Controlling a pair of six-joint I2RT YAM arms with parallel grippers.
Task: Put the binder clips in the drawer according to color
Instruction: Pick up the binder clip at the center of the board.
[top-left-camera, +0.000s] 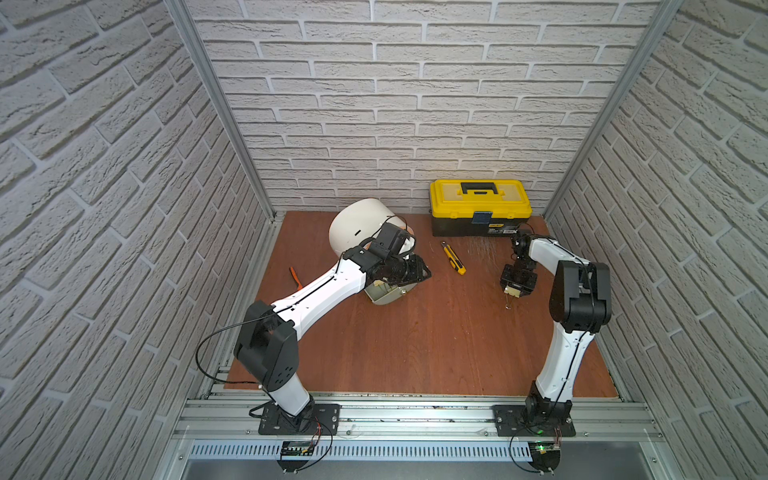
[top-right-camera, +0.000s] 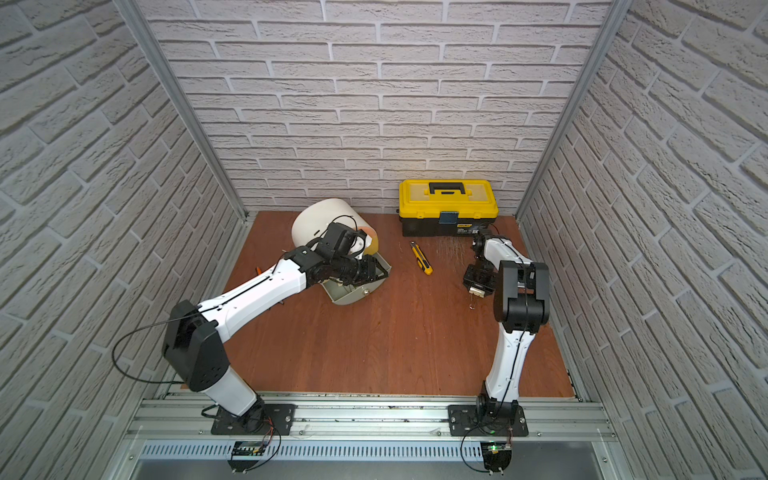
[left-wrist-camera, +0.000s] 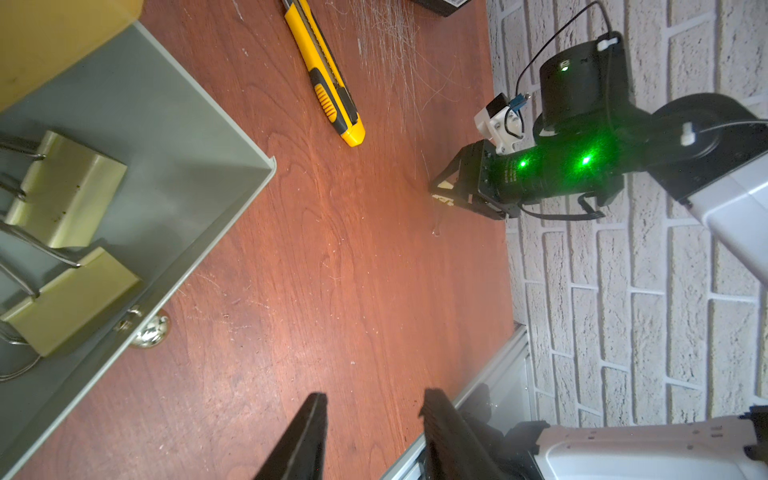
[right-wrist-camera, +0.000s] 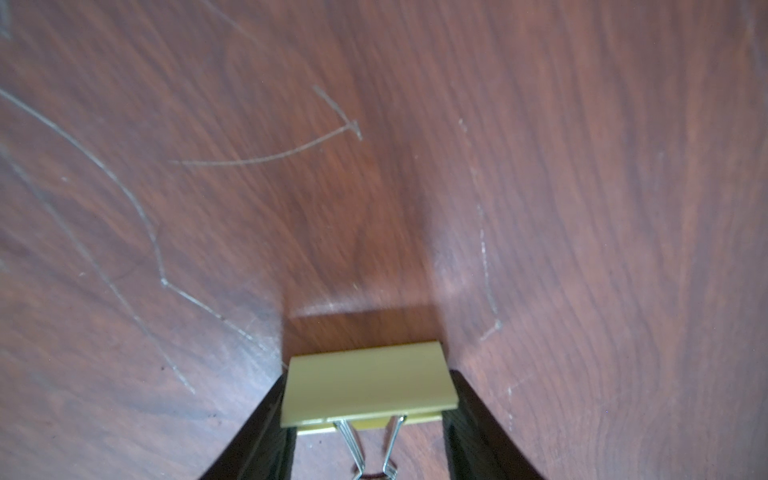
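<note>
Two pale yellow clips (left-wrist-camera: 62, 245) lie in the pulled-out grey drawer (left-wrist-camera: 174, 137), their wire handles cut off at the frame edge; the white cabinet (top-left-camera: 359, 224), toward the bench's back edge, is half hidden behind the left arm. Left gripper (left-wrist-camera: 372, 432) hovers beside that drawer, fingers spread, nothing between them. Right gripper (right-wrist-camera: 365, 415), near the bench's right edge, pinches a pale yellow binder clip (right-wrist-camera: 368, 386) by its sides, on or just above the wood, I cannot tell which.

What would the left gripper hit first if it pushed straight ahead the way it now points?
Judging by its wrist view, the left gripper likely meets bare table first; beyond lies the right gripper. Depth is unclear.
</note>
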